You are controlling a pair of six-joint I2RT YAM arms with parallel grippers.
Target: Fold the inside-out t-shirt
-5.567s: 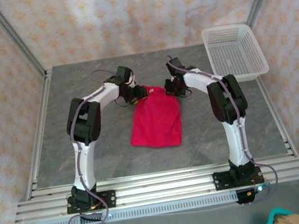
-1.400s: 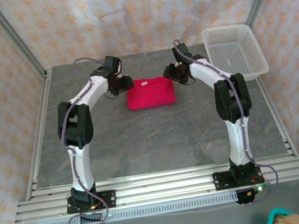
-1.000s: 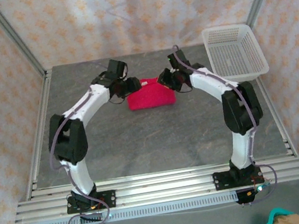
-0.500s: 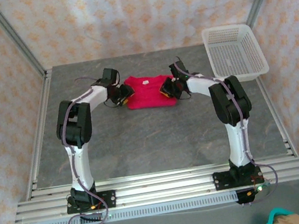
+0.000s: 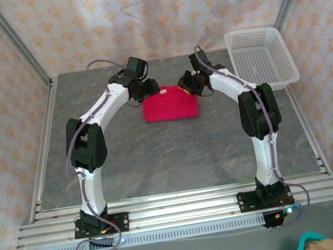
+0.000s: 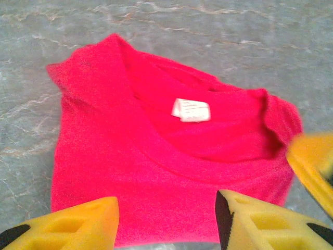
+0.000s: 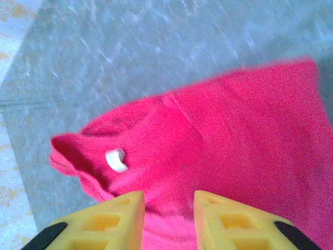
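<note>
The red-pink t-shirt [image 5: 171, 107] lies folded into a compact rectangle on the grey table, toward the far side. Its neck opening with the white label [image 6: 191, 110] faces up. My left gripper [image 5: 148, 90] hovers at the shirt's far left corner, open, its yellow fingers [image 6: 78, 221] wide apart above the fabric [image 6: 156, 172]. Over the far right corner my right gripper [image 5: 187, 87] is also open. Shirt fabric [image 7: 234, 135] and the label [image 7: 116, 159] lie beneath and ahead of its gripper [image 7: 169, 200]. Nothing is pinched in either one.
A white mesh basket [image 5: 262, 59] stands at the table's far right corner, close behind the right arm. Metal frame rails [image 5: 180, 210] run along the near edge. Grey tabletop [image 5: 171, 156] stretches between the shirt and the arm bases.
The long shirt has been folded up into a short rectangle. In the last half second both grippers lifted off its side edges and drew toward its far corners.
</note>
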